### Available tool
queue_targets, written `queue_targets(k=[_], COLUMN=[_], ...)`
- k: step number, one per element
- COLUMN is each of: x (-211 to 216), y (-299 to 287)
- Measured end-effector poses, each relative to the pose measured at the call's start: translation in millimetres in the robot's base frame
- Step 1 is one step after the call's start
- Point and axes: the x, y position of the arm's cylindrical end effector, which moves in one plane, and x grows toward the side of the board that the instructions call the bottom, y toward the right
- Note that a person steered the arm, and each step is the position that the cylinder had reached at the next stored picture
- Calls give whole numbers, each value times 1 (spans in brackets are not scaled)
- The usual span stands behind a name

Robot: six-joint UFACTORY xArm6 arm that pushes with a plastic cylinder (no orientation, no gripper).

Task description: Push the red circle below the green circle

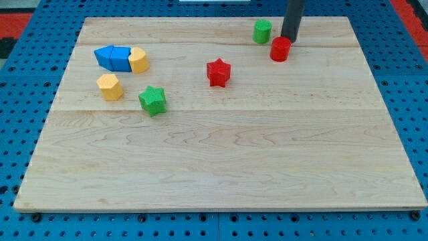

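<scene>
The red circle (281, 49) is a short red cylinder near the board's top edge, right of centre. The green circle (262, 31) is a green cylinder up and to the left of it, a small gap apart. My tip (289, 40) is the lower end of a dark rod coming down from the view's top. It stands just above and right of the red circle, touching or almost touching its upper right side, and to the right of the green circle.
A red star (219, 72) lies left of and below the red circle. A green star (152, 100), a yellow hexagon (110, 87), another yellow block (139, 60) and blue blocks (114, 58) sit at the left. The wooden board (221, 167) rests on a blue pegboard.
</scene>
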Motion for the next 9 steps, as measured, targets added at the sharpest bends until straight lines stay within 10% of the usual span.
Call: queue_targets(k=[9], x=[42], y=[-34])
